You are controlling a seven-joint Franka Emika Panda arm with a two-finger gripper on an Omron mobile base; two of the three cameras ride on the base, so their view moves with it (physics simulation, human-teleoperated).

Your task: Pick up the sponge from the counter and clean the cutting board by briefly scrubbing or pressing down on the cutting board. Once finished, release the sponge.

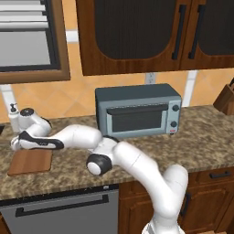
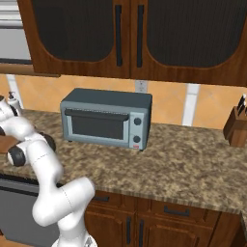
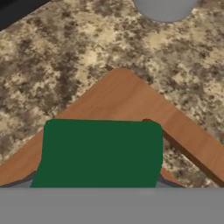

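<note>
At the far left of the left base view, the arm reaches out low over the cutting board (image 1: 30, 162), which lies flat on the speckled worktop (image 1: 201, 137) near its front edge, with a small white bottle (image 1: 13, 116) standing just behind the wrist. The claw (image 1: 16, 145) hangs at the board's rear left corner, and in that view I cannot tell how its jaws stand. In the hand view the sponge (image 3: 101, 153) sits green face up directly below the camera, right where the fingertips would rise, over the board's rounded corner (image 3: 124, 94) and beside its handle slot; the fingertips themselves are hidden, so the grip is only a likely reading: the claw seems clamped on the sponge. Whether the sponge already touches the wood cannot be told. To the right stand a grey toaster oven (image 1: 138, 109) and, at the far end, a knife block (image 2: 236, 126), both well apart from the work. The step in hand looks like the scrubbing itself, or the descent into it. Next comes a short press or rub on the wood, then opening the jaws to let the sponge go.
</note>
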